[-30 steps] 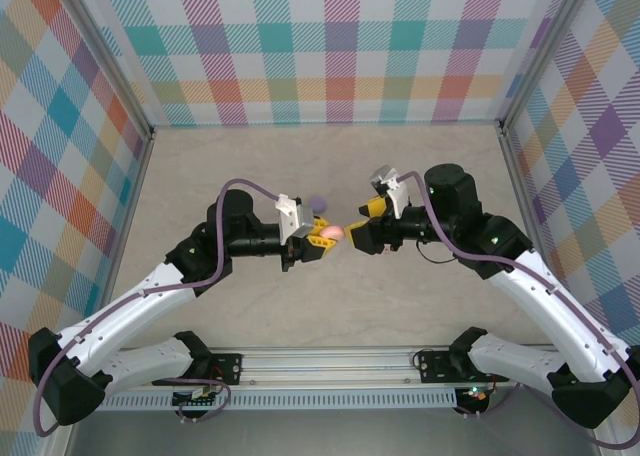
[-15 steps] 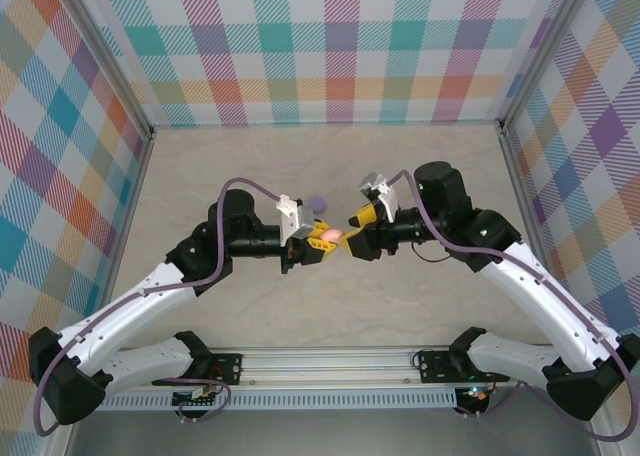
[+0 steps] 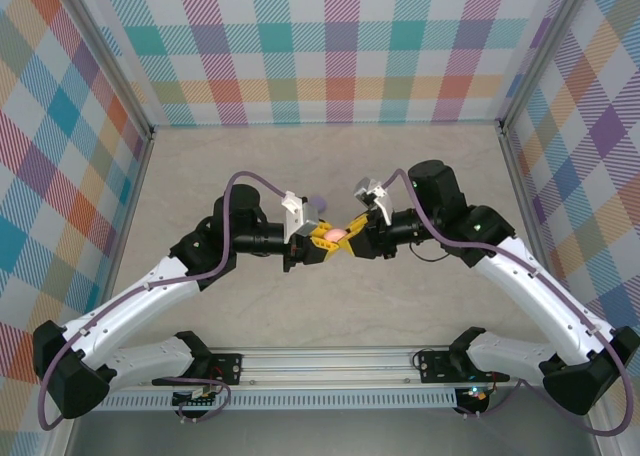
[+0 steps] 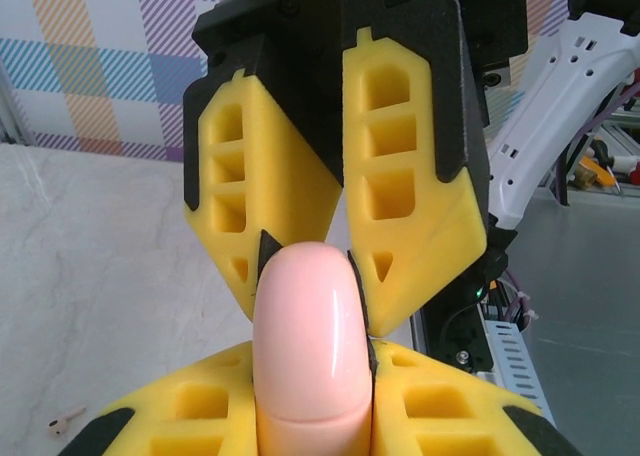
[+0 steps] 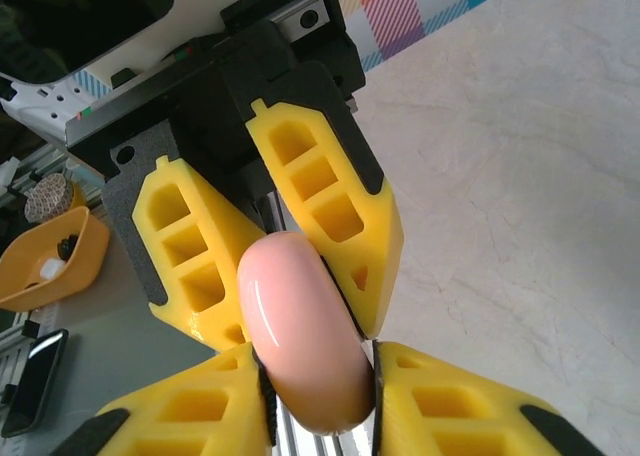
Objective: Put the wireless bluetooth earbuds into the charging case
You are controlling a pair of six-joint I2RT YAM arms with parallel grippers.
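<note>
A glossy pink charging case (image 3: 331, 235), closed, hangs above the table's middle between the two grippers. My left gripper (image 3: 322, 238) is shut on one end of it; the case (image 4: 310, 346) stands edge-on between those yellow pads. My right gripper (image 3: 350, 231) meets it from the other side, and its pads are still closing around the case (image 5: 305, 326). One tiny pale earbud (image 4: 66, 417) lies on the table below. A purple case (image 3: 316, 200) lies just behind the left wrist.
The beige marbled table (image 3: 420, 166) is walled by checkered panels on three sides. A rail (image 3: 330, 361) with the arm bases runs along the near edge. Off the table, the right wrist view shows a yellow bowl (image 5: 40, 261) and a phone (image 5: 30, 376).
My right gripper has moved left to the pink case and its jaws are closing around it. The left gripper keeps its hold and has barely moved.
</note>
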